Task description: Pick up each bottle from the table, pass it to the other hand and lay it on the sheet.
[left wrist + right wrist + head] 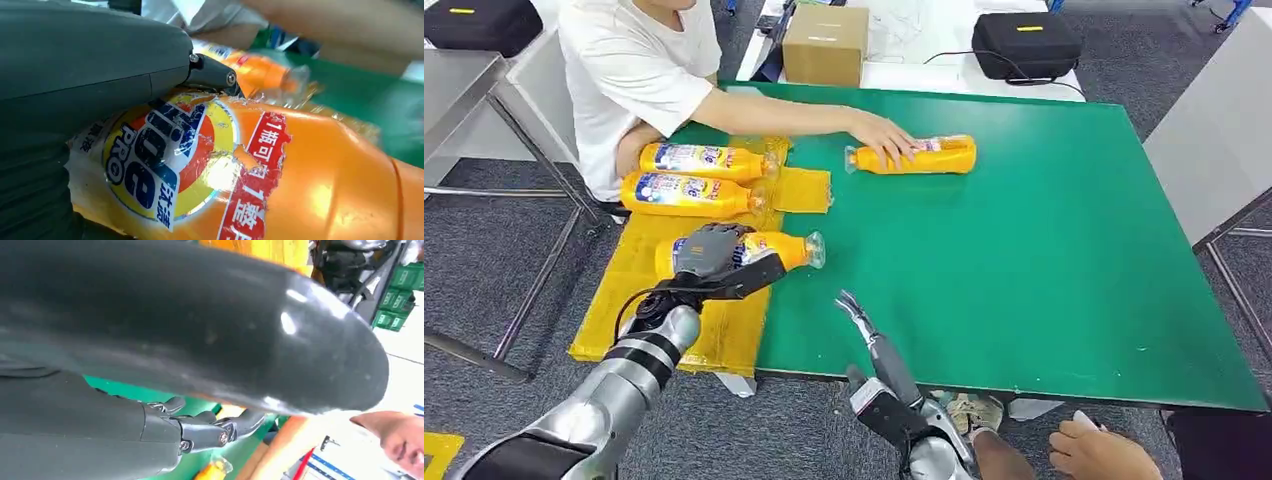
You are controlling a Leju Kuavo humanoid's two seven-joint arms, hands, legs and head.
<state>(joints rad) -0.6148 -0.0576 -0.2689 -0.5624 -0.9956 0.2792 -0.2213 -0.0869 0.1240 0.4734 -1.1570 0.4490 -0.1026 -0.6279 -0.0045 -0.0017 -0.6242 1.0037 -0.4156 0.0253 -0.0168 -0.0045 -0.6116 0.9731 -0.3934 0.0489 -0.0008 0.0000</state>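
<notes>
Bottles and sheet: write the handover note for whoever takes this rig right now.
Left robot hand: grips a bottle low over the yellow sheet, not released.
Right robot hand: open, holding nothing, near the green table's front edge.
Done: two bottles lie on the sheet.
Left: release this one; then the bottle on the table, which a person's hand is touching.

Two bottles [696,160] lie on the sheet [634,300] at the table's [1044,260] left edge, with a third held above; a fourth [924,157] apparently farther right.

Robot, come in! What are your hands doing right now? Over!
Left robot hand holds a bottle over the yellow sheet. Right robot hand open, empty. A person's hand rests on the last bottle.
</notes>
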